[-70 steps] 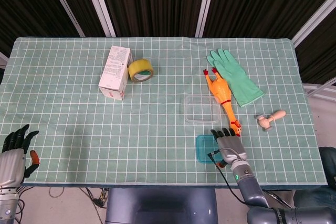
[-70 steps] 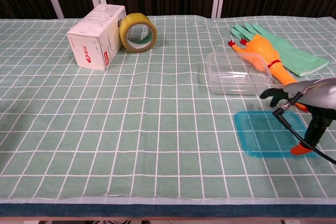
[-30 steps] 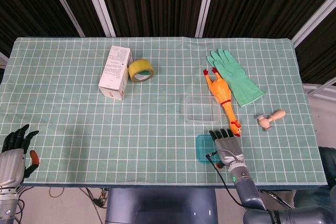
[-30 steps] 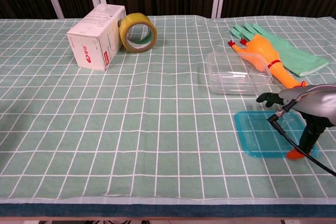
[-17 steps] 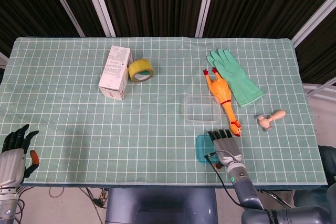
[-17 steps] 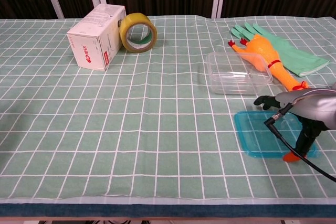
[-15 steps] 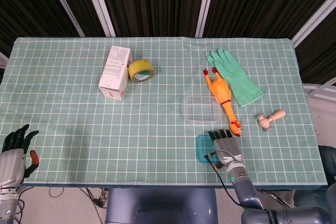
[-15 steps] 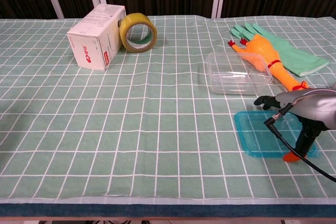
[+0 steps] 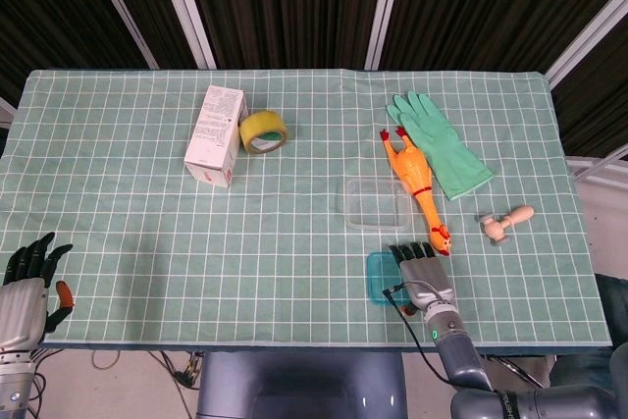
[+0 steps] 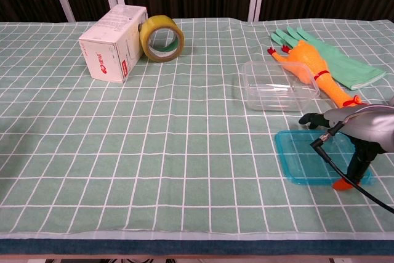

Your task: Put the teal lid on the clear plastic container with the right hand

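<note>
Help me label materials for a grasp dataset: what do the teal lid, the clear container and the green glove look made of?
The teal lid: likely thin, glossy, translucent plastic; the tablecloth grid shows through it. The clear container: transparent, shiny plastic with bright rim highlights, probably rigid. The green glove: looks like matte rubber or latex, lying limp and flat; exact material unclear.

Head view: from high above the near edge, tilted steeply down; takes in the whole counter (image 9: 118, 233) out to the dark slatted backdrop.
Chest view: from low at the near edge, tilted down across, much closer; far corners cut off.
Shared: white box (image 9: 216, 134) (image 10: 112, 42), tape roll (image 9: 263, 130) (image 10: 161, 39), clear container (image 9: 376, 203) (image 10: 277, 86), teal lid (image 9: 379, 280) (image 10: 301, 159), right hand (image 9: 422, 272) (image 10: 360, 129).
Head view only: left hand (image 9: 27, 282), bottom-left corner.
</note>
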Tool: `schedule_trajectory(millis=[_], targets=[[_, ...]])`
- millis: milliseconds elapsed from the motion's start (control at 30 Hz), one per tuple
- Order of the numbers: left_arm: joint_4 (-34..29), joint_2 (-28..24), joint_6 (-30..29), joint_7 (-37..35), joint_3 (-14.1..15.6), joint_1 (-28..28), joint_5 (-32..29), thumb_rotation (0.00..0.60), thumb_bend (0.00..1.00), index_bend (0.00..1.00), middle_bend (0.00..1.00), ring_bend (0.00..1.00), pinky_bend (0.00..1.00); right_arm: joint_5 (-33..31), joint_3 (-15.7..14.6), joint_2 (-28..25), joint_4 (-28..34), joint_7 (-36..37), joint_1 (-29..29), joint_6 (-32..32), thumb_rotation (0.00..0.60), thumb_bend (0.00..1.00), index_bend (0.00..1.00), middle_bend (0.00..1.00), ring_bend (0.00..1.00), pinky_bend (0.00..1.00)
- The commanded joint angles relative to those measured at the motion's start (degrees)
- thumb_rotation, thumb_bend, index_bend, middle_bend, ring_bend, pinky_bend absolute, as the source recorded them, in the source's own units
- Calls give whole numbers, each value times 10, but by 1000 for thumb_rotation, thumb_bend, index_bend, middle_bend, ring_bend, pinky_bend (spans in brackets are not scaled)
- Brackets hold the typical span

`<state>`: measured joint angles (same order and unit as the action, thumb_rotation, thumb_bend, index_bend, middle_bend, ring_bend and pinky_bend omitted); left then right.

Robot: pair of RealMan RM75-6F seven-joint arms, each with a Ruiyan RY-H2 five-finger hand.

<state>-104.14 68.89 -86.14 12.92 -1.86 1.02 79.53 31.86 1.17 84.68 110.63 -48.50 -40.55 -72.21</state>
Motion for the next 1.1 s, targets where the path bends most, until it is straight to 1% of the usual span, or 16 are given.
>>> schedule_trajectory(millis=[33, 767, 967, 1100], targets=[[0, 0, 0, 0, 0, 0, 0, 600, 742, 179, 0, 0, 0, -1, 0, 1, -1, -1, -1, 1, 600, 200, 0, 132, 0, 0], [0, 0, 1, 0, 0, 0, 0, 600, 741, 179, 0, 0, 0, 0, -4, 10, -16, 0, 0, 7, 600, 200, 0, 133, 0, 0], [-1, -1, 1, -1, 0, 0, 0, 600, 742, 180, 0, 0, 0, -2, -5, 13, -21, -3, -2, 12, 600, 200, 0, 187, 0, 0], [-1, -1, 1, -1, 0, 0, 0, 600, 741, 180, 0, 0, 0, 10, -3, 17, -27, 5, 1, 10, 600, 199, 0, 270, 0, 0]])
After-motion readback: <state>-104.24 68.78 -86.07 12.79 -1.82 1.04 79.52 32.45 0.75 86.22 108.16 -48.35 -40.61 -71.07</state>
